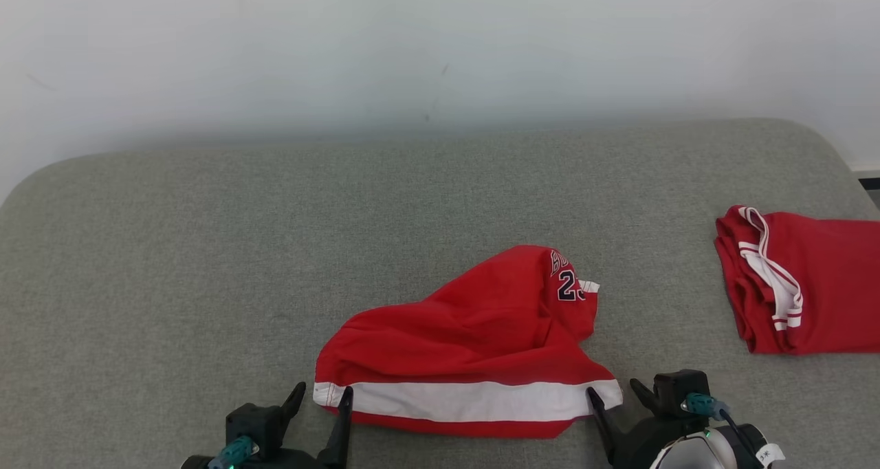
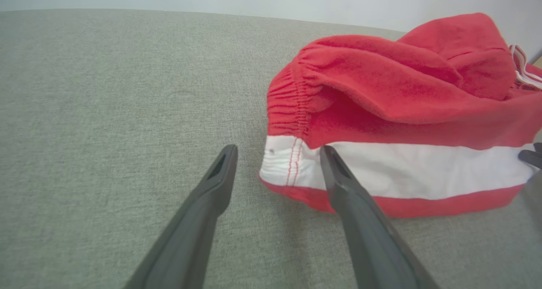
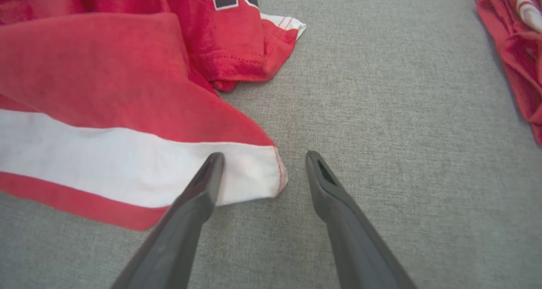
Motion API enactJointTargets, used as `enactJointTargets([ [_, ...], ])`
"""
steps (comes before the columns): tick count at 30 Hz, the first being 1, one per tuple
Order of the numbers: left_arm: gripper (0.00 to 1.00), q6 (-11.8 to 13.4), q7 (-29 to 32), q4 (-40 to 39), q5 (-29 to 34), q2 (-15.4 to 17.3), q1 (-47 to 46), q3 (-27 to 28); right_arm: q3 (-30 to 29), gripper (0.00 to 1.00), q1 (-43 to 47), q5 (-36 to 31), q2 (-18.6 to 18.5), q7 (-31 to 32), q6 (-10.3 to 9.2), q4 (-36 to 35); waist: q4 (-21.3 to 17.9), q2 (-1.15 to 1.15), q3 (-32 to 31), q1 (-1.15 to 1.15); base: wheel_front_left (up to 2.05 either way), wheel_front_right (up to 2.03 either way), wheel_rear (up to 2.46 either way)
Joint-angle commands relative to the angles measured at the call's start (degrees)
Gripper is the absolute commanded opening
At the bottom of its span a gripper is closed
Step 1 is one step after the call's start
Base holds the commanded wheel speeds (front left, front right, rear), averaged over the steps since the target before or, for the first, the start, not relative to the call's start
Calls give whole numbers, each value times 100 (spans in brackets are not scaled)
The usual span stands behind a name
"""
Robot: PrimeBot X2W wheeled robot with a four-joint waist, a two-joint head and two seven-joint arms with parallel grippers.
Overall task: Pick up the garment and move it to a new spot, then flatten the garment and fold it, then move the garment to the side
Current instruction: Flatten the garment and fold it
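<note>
My left hand (image 1: 324,388) is spread wide and grips nothing. Its fingers straddle the near left corner of the garment (image 1: 467,331), one over bare worktop (image 1: 172,249) and one at the white band. The red garment lies crumpled in the near middle of the worktop. Its long axis runs left to right, with the white band along the near edge and the numbered end bunched up far right. My right hand (image 1: 612,386), equally spread and empty, straddles the band's near right corner. Well apart at the right edge lies another red garment (image 1: 804,283).
</note>
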Motion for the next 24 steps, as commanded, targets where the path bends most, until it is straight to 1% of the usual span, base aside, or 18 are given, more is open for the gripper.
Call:
enactJointTargets([
  [1,100,-5,2,40,-10,26,-90,-23,49,100,-61,49,-37,-13,-17,61,13,0,19,0,0,0,0],
  [4,100,-15,23,107,-43,49,-118,-42,149,100,-163,113,-60,1,-17,217,8,0,48,0,0,0,0],
  [9,100,5,7,236,-64,51,-123,-74,263,100,-251,20,-125,210,-17,566,21,0,73,0,0,0,0],
  [13,100,22,-39,298,-109,47,-91,-88,49,100,-289,-94,-162,132,-18,703,21,0,69,0,0,0,0],
  [22,100,-1,-17,345,-187,57,-133,-155,-174,100,-395,-342,-43,122,-18,804,-1,0,101,0,0,0,0],
  [23,96,-8,0,344,-192,55,-153,-184,-179,100,-412,-357,-26,132,-18,806,1,0,110,0,0,0,0],
  [24,66,-15,21,342,-201,53,-170,-210,-177,100,-427,-375,-9,139,-18,807,4,0,119,0,0,0,0],
])
